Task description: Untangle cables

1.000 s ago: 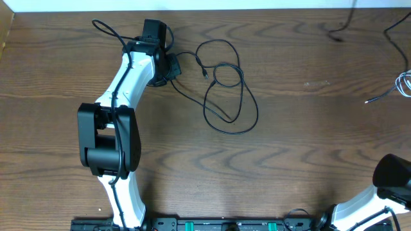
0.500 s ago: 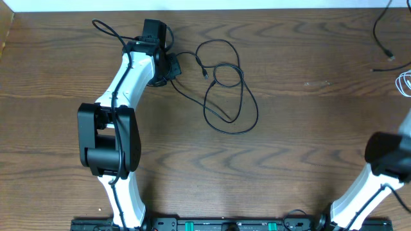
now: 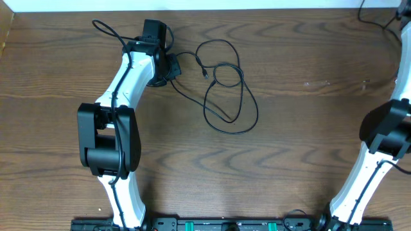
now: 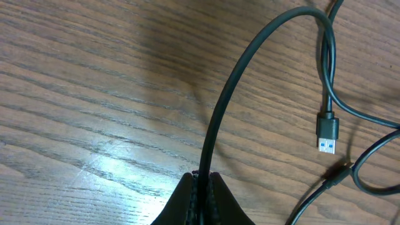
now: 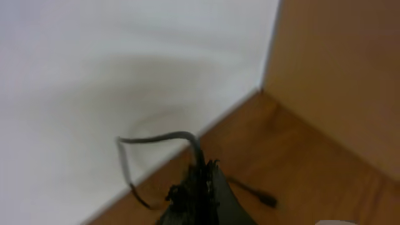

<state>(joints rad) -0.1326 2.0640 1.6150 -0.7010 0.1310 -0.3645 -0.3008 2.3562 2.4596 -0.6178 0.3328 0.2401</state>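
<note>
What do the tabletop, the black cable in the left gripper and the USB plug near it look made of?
Tabletop: wood or wood-look laminate, with brown grain and a semi-gloss finish, going by the light glare.
Black cable: probably a rubbery plastic jacket, smooth and matte, bending in soft curves.
USB plug: black moulded plastic body, bright metal shell, blue insert.

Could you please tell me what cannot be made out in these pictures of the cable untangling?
- Right gripper: beyond the overhead view's right edge; in the right wrist view, blur hides whether its jaws pinch the dark cable.
- Left gripper: in the overhead view, its own wrist body covers the jaws.
- Looped black cable: overhead, the strands are too thin to tell which lies on top at the crossings.
</note>
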